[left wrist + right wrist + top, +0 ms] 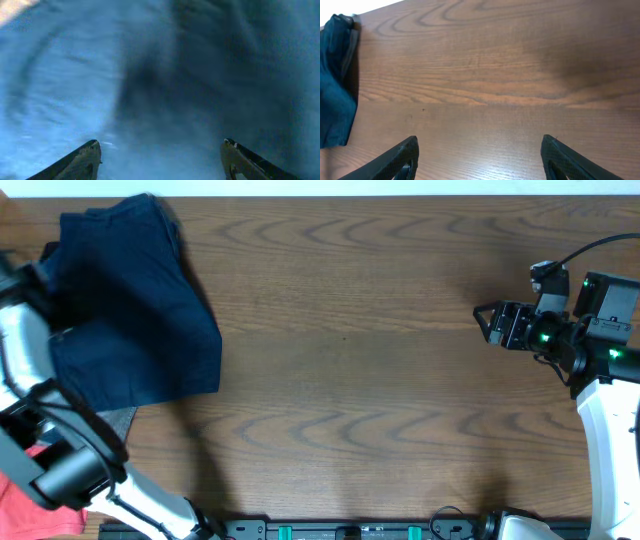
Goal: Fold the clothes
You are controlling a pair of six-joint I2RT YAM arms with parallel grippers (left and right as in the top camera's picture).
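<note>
The dark navy-blue shorts (135, 305) lie nearly flat at the far left of the wooden table. My left gripper (45, 275) hangs over their left edge. In the left wrist view its fingers (161, 145) are spread open with nothing between them, and blurred blue cloth (160, 75) fills the frame close below. My right gripper (480, 324) is open and empty at the right side of the table, far from the shorts. In the right wrist view its fingers (480, 142) are wide apart over bare wood, with the shorts (335, 85) at the left edge.
A coral-red garment (30, 515) lies at the bottom left corner under the left arm. A grey cloth edge (118, 420) shows just below the shorts. The table's far edge (400, 194) runs along the top.
</note>
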